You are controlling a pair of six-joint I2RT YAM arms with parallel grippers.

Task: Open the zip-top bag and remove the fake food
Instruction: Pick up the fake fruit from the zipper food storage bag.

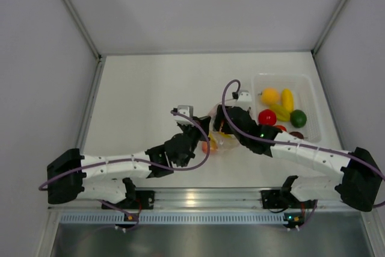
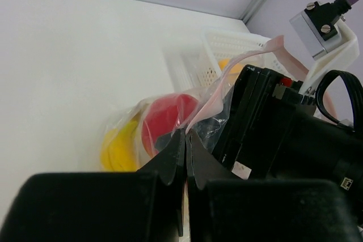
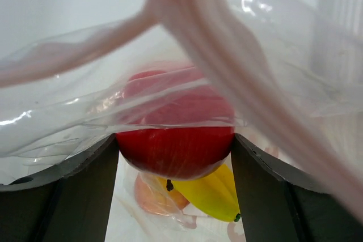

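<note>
Zip-top bag (image 2: 199, 107) in left claw's (image 2: 186, 138) pinch

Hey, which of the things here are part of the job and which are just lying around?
Job: zip-top bag, red fruit and banana inside, left gripper, right gripper, fruit already out, white tray.
Lying about: purple cable.

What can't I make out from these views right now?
- Right wrist: film of the zip-top bag drapes over the red fruit; whether the right gripper squeezes it or only flanks it is unclear.
- Left wrist: the left gripper, shut on the bag's edge, hides the bag's lower part.
- Top: both grippers cover the bag, so contents can't be counted; the dark piece in the tray is too small to identify.
</note>
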